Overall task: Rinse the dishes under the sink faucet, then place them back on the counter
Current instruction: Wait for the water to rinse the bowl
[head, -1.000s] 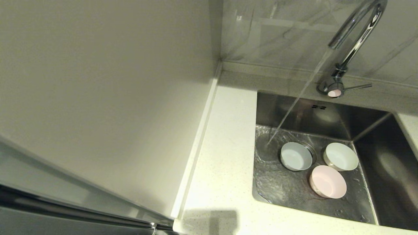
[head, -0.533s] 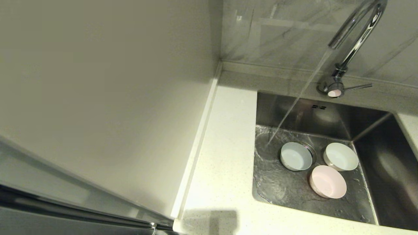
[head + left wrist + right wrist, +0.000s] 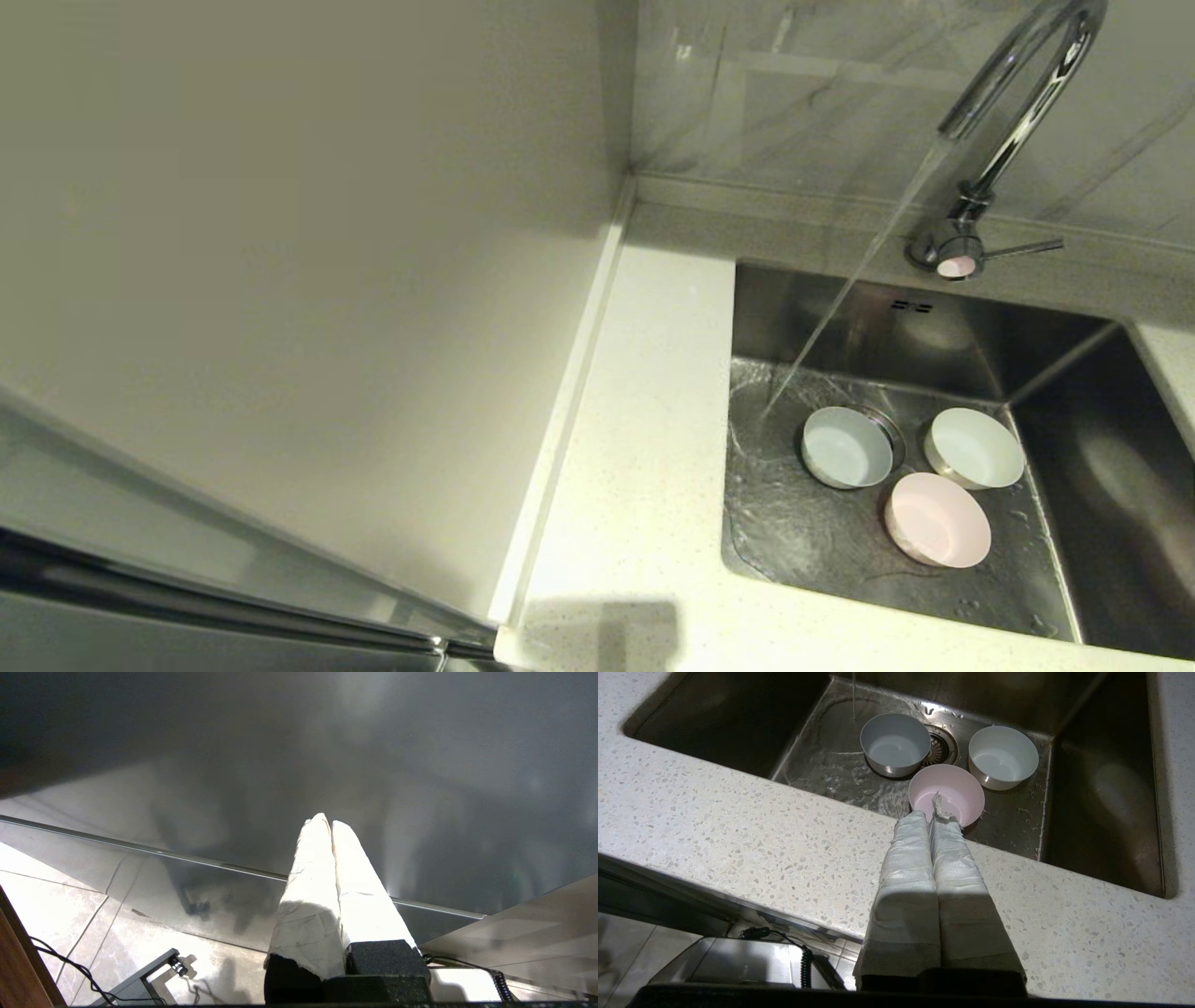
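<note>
Water pouring in a slanted stream (image 3: pixel 845 289) from the faucet (image 3: pixel 1013 103) at upper right of the head view, landing on the sink (image 3: pixel 794 532) floor at centre right, just left of the bowls. Wet, rippled steel across that left part of the basin floor.

Three bowls upright on the sink floor, clustered close together right of frame centre. Blue-grey bowl (image 3: pixel 847 448) leftmost, sitting partly over the drain strainer (image 3: pixel 887 431), nearest to where the stream lands but not under it. Whitish-mint bowl (image 3: pixel 974 448) to its right, near the basin's back right corner. Pink bowl (image 3: pixel 936 519) below and between the two, toward the lower edge of the frame. A little water visible inside the blue-grey and mint bowls in the right wrist view.

Counter (image 3: pixel 635 448) running down the middle of the head view, left of the sink, with a plain cream wall panel (image 3: pixel 280 280) filling the left half.

Right gripper (image 3: pixel 931 814) low in the centre of its wrist view, above the counter's front edge, fingers pressed together and holding nothing, tips overlapping the pink bowl (image 3: pixel 946 794) in the picture. Left gripper (image 3: pixel 325 822) parked away from the sink, low in the centre of its view, facing a grey glossy panel (image 3: pixel 420 788) above a tiled floor (image 3: pixel 70 896), fingers likewise closed and empty.
</note>
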`<state>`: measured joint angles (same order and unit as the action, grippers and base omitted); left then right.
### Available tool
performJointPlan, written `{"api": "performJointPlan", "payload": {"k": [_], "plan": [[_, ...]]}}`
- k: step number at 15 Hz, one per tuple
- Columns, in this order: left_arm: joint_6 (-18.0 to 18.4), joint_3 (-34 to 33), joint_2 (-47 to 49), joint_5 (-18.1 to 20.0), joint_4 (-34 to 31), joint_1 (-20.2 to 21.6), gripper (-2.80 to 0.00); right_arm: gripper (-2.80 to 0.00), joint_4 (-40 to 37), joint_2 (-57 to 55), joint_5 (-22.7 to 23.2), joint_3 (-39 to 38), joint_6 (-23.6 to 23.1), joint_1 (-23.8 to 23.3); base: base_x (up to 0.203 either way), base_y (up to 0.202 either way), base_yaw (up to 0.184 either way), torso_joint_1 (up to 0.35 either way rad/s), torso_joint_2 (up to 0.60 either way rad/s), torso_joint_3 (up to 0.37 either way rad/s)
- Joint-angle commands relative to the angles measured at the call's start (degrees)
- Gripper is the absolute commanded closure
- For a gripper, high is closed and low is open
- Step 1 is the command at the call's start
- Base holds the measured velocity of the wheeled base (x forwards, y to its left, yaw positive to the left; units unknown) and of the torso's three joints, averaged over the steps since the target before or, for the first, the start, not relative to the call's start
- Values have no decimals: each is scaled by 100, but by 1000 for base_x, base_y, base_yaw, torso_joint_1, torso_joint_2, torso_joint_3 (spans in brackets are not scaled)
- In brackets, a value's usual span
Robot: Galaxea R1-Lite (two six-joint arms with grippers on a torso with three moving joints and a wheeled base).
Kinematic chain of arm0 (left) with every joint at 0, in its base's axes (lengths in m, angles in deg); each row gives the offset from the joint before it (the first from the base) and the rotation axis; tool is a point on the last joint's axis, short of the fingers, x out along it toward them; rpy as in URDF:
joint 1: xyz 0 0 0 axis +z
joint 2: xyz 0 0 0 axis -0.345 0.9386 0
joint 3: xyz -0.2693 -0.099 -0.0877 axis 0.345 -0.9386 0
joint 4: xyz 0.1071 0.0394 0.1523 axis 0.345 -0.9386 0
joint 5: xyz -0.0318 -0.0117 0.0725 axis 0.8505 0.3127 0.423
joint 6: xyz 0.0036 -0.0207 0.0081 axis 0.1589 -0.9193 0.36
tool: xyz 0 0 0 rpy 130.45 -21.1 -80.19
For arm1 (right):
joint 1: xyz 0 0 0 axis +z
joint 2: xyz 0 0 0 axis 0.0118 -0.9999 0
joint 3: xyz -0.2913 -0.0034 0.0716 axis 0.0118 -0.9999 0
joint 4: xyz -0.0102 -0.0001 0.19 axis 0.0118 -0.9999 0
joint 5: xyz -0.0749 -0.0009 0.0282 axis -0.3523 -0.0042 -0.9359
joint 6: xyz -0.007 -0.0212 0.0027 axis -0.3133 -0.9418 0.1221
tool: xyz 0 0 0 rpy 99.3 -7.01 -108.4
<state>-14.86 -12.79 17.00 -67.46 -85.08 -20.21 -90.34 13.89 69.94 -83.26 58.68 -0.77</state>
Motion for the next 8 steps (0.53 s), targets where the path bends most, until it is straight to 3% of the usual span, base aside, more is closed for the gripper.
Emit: {"api": "performJointPlan", "payload": {"k": [1, 8], "plan": [[1, 0, -18, -1, 2, 2, 0, 0, -2, -7, 4, 0, 3, 1, 0, 0, 0, 0, 0, 0], [-3, 0, -20, -1, 2, 2, 0, 0, -2, -7, 4, 0, -6, 1, 0, 0, 0, 0, 0, 0]]}}
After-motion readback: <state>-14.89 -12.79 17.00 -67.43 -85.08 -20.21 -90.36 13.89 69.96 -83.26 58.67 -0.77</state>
